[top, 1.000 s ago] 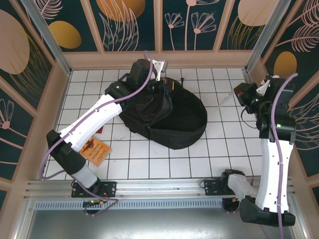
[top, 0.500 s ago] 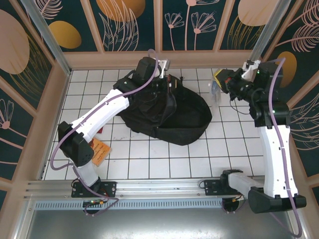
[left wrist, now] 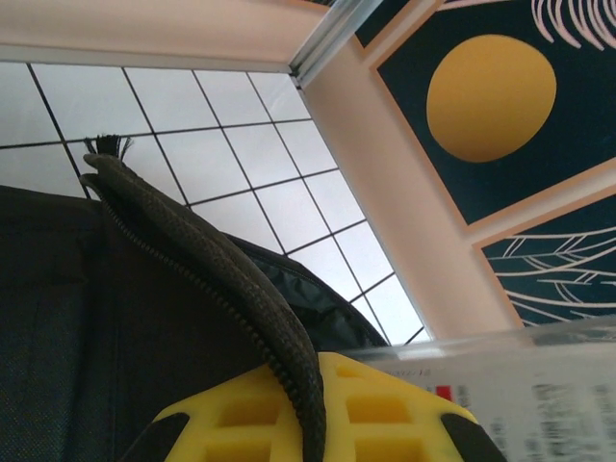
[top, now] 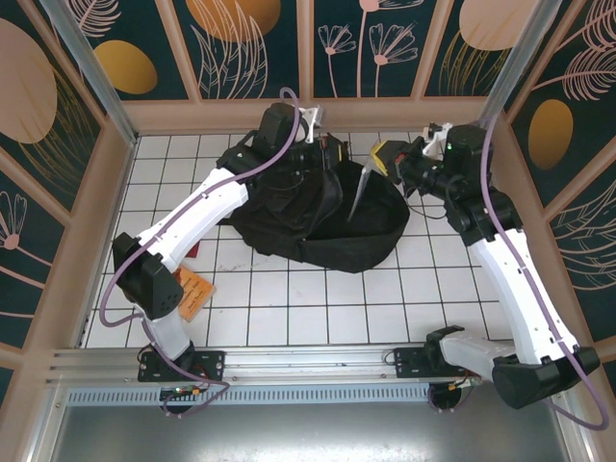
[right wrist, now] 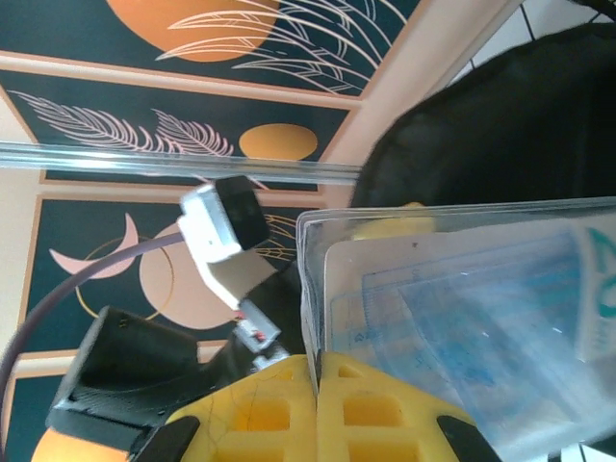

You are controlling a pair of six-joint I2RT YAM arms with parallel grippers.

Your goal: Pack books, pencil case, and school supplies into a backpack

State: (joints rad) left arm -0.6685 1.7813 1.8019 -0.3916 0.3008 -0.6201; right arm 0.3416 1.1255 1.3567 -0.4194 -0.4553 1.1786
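Table [top: 289, 308] white-tiled; dark floral wall panels [top: 404, 48] around; backpack [top: 337, 241] on it.

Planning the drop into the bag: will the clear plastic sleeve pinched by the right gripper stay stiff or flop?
Probably fairly stiff: the clear sleeve juts flat from the right gripper though pinched at one edge only. Likely light, being thin sheet around a bluish card. Its glossy skin may slide once released over the backpack.

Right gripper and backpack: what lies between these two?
A clear plastic pouch with bluish sheets inside, pinched in the shut right gripper and hanging over the backpack. The top external and right wrist views both show it.
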